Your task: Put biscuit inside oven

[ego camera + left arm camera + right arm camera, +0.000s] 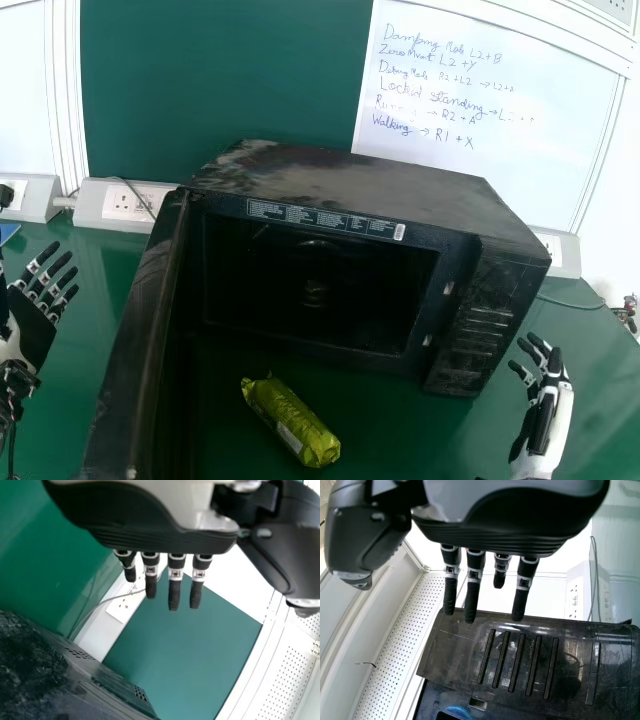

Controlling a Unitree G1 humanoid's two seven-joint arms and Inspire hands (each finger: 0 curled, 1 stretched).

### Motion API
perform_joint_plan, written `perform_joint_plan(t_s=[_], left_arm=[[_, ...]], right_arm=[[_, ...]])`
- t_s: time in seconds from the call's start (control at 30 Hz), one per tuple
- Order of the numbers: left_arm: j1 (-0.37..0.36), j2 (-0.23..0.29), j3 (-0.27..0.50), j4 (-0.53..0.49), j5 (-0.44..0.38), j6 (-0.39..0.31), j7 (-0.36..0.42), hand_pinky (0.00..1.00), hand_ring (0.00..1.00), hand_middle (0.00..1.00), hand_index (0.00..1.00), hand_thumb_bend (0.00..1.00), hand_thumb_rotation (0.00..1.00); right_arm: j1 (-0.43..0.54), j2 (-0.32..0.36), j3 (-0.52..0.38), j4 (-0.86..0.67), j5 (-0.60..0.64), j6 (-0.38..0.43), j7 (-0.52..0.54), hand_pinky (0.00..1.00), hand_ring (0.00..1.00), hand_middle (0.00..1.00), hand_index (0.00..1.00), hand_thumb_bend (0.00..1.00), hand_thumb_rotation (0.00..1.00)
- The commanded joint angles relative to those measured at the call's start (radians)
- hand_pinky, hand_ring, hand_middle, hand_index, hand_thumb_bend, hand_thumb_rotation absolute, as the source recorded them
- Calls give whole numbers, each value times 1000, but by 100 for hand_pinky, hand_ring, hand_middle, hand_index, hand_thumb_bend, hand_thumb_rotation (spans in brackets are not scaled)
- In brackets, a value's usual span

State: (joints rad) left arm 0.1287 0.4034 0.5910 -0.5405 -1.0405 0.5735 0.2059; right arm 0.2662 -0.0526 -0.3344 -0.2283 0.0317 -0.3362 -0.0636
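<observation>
Green table (400, 430) in the head view, biscuit packet (290, 420) lying in front of the open oven (380, 190). Probably light, crumbly, slick wrapper, so I'd grab it mid-length, gently. Left wrist view: my left hand (150, 535) is open, empty. Right wrist view: my right hand (520, 525), same deal.

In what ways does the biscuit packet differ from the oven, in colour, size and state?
The biscuit packet is shiny yellow-green, while the oven is black. The biscuit packet is a small, rounded roll; the oven is a much bigger, boxy thing. The biscuit packet looks closed, whereas the oven has its door swung open. Both rest on the green table.
</observation>
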Motion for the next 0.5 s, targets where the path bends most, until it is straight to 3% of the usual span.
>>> perform_joint_plan(t_s=[0.0, 0.47], left_arm=[[-8, 3, -6, -9, 9, 9, 10, 100, 95, 89, 88, 30, 14], [-7, 2, -13, 9, 27, -3, -27, 100, 97, 91, 89, 28, 17]], right_arm=[[-6, -8, -1, -10, 3, 7, -3, 69, 71, 71, 74, 84, 73], [-6, -8, 2, -13, 3, 12, -1, 70, 72, 71, 74, 84, 72]])
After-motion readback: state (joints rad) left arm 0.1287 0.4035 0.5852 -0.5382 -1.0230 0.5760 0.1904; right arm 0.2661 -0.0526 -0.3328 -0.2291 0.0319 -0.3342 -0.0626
